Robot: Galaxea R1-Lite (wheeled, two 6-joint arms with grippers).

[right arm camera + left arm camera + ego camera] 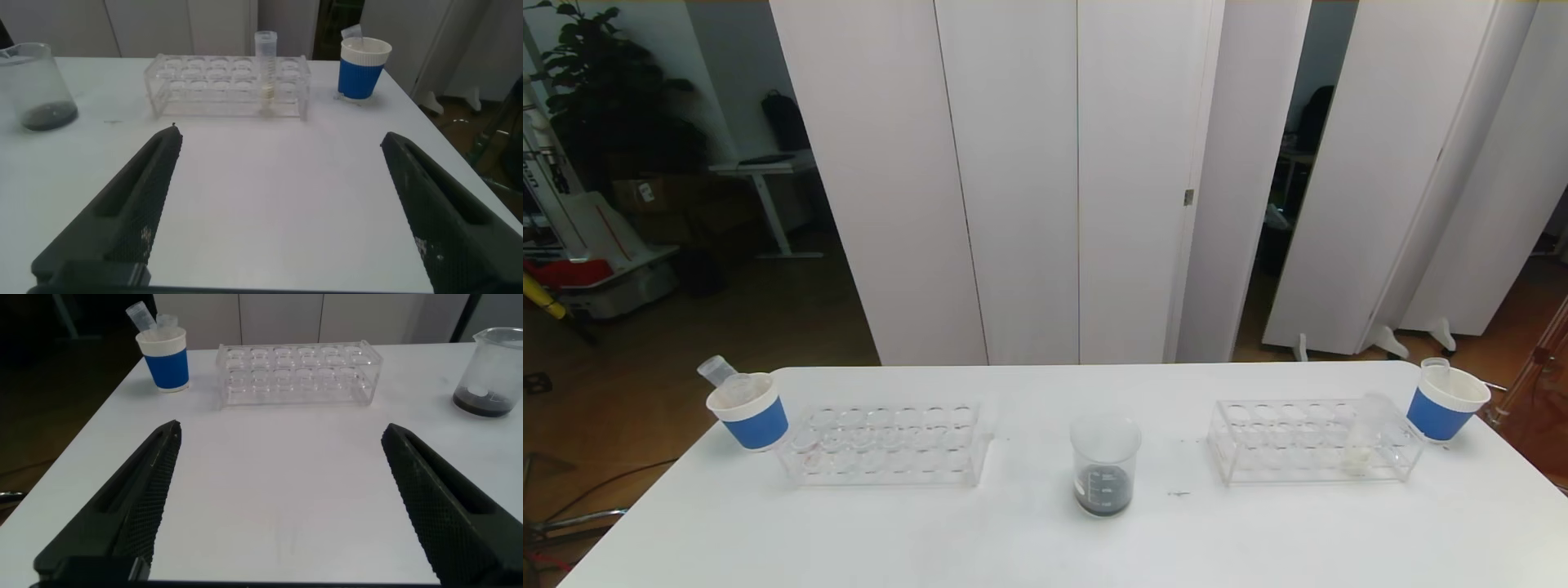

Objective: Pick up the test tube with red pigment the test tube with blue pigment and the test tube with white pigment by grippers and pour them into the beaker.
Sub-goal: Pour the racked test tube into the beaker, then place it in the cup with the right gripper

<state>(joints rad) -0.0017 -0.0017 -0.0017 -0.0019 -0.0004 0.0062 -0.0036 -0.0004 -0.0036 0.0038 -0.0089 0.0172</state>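
Note:
The clear beaker (1103, 465) stands mid-table with a dark liquid in its bottom; it also shows in the left wrist view (493, 371) and the right wrist view (37, 86). The test tube with white pigment (1364, 437) stands upright in the right rack (1311, 445), and is clear in the right wrist view (265, 61). No test tube with red pigment or blue pigment is in view. My left gripper (282, 431) is open over bare table in front of the left rack (298, 371). My right gripper (281, 137) is open over bare table before the right rack (229, 86). Neither holds anything.
A blue-sleeved paper cup (749, 411) at the table's far left holds two clear tubes, lower ends hidden. A matching cup (1445, 400) at the far right holds another. The left rack (886, 445) has nothing in its holes. White panels stand behind the table.

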